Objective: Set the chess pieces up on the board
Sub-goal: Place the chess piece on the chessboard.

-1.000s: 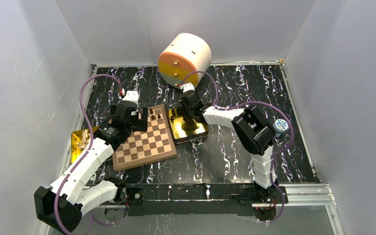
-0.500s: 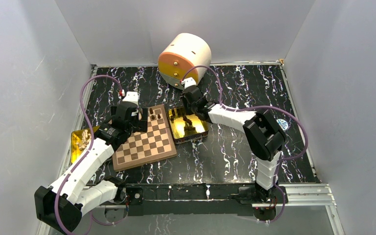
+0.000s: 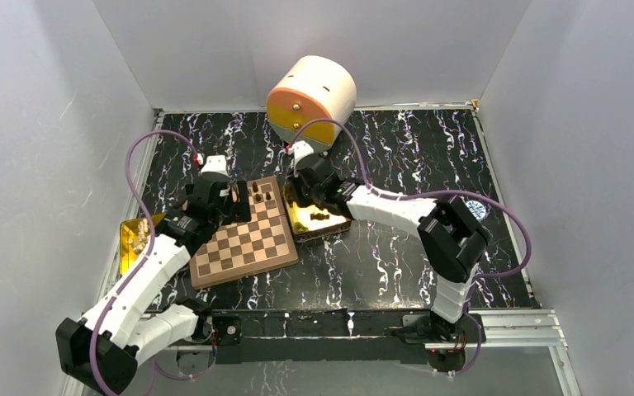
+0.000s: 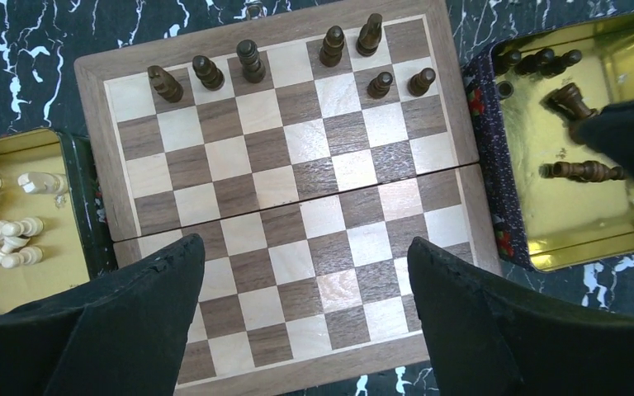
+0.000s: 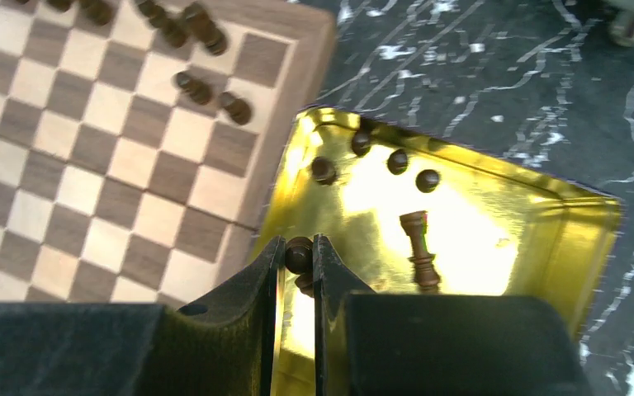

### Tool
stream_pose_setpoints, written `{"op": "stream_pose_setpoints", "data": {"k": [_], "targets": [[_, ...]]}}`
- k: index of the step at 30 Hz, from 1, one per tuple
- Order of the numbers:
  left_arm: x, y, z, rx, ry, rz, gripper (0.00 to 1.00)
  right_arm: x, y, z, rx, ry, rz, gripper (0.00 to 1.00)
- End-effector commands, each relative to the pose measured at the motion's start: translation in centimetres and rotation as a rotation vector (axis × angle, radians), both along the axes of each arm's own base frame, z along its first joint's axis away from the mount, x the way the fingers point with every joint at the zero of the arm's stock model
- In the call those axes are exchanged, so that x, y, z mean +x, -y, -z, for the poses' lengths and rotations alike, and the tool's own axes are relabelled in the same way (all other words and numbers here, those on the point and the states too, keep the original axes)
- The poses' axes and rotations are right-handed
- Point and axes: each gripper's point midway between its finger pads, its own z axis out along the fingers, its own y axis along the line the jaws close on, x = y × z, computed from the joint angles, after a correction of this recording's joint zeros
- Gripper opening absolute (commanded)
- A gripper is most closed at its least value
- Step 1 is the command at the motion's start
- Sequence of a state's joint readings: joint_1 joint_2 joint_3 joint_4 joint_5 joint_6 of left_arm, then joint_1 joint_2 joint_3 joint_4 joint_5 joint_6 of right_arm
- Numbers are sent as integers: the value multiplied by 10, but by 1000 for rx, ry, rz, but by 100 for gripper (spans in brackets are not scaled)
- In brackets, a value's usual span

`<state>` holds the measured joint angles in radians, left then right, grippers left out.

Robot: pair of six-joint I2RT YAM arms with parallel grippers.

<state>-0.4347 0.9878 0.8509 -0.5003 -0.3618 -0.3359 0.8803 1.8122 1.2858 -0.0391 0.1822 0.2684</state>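
My right gripper (image 5: 297, 247) is pinching one dark piece (image 5: 299, 256) between its fingers. The jaws are standing narrow, with only the piece's round head showing at the tips. The piece is hanging over the gold tin (image 5: 545, 214), at the tin's side nearest the board (image 5: 91, 165), and not over any square.

My left gripper (image 4: 304, 247) is hovering above the board's near half, jaws spread wide and gripping nothing. Its two black fingers (image 4: 132, 322) are framing the near rows in the left wrist view.

Seven standing pieces (image 4: 250, 60) are sitting at the board's far end. Five are lining the last row. Two are standing on the second row, toward the gold tin's side.

The gold tin is lying just beside the board's right edge; I cannot tell whether they are touching. It is holding loose dark pieces (image 4: 582, 171). Several are standing in the corner closest to the board's far end, and at least one is lying flat near the tin's middle.

A second tin (image 4: 62, 206) is lying just beside the board's left edge. It is holding white pieces (image 4: 0, 231), mostly lying on their sides in a heap.

Board and both tins are resting on the black marbled table (image 3: 396, 247).
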Motion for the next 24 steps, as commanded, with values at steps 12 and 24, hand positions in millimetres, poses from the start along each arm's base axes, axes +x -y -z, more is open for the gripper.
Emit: {"op": "stream_pose_setpoints", "data": {"k": [12, 24], "targets": [[-26, -26, -54, -61, 159, -98, 87, -39, -92, 0, 38, 26, -169, 22], [-29, -28, -57, -75, 176, -109, 86, -41, -105, 20, -12, 12, -197, 34]]}}
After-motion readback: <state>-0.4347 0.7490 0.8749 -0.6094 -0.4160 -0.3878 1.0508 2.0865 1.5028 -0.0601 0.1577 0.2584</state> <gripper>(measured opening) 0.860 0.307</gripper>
